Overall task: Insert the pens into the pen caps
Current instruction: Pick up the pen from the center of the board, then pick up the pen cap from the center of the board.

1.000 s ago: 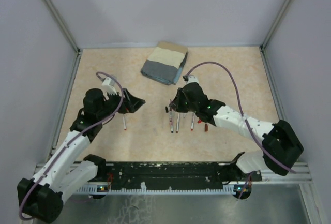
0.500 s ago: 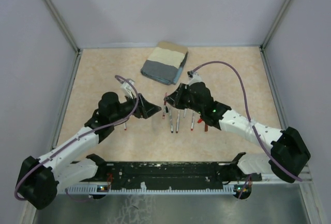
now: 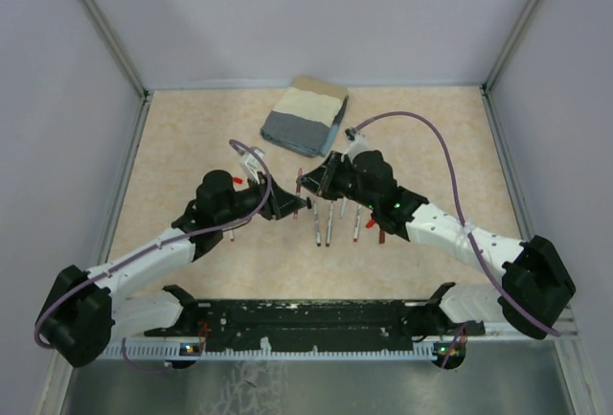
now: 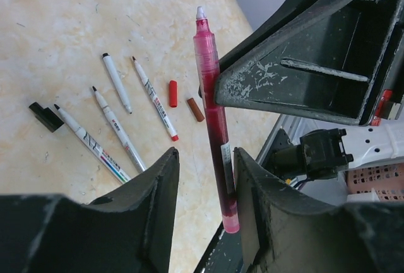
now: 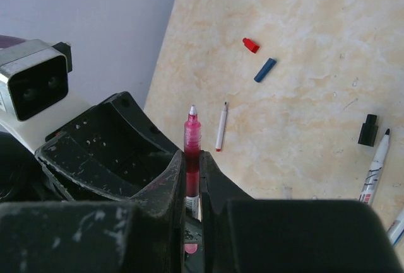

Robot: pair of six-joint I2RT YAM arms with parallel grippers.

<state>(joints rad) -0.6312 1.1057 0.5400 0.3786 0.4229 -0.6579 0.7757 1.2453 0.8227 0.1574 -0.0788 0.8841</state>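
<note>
A translucent red pen (image 5: pixel 192 153) stands tip-up with my right gripper (image 5: pixel 192 159) shut on its barrel; from above it shows as a small red sliver (image 3: pixel 301 186) over mid-table. My left gripper (image 4: pixel 203 162) straddles the lower end of that red pen (image 4: pixel 214 128). One finger lies against the pen, a gap remains on the other side, so it is open. On the table lie several white pens (image 4: pixel 120 137), a red cap (image 4: pixel 173 93), a brown-red cap (image 4: pixel 195 110) and a black cap (image 4: pixel 44 115). A blue cap (image 5: pixel 265 70) and another red cap (image 5: pixel 250 45) lie further off.
A folded grey and beige cloth (image 3: pixel 305 116) sits at the back centre. One pen (image 3: pixel 233 233) lies by the left arm; others (image 3: pixel 326 226) lie under the two grippers. Enclosure walls with metal posts (image 3: pixel 105 32) bound the table.
My left arm has swung right up to the right gripper, and its jaws have narrowed from wide open around the red pen. The right gripper shifted slightly left with the pen.
</note>
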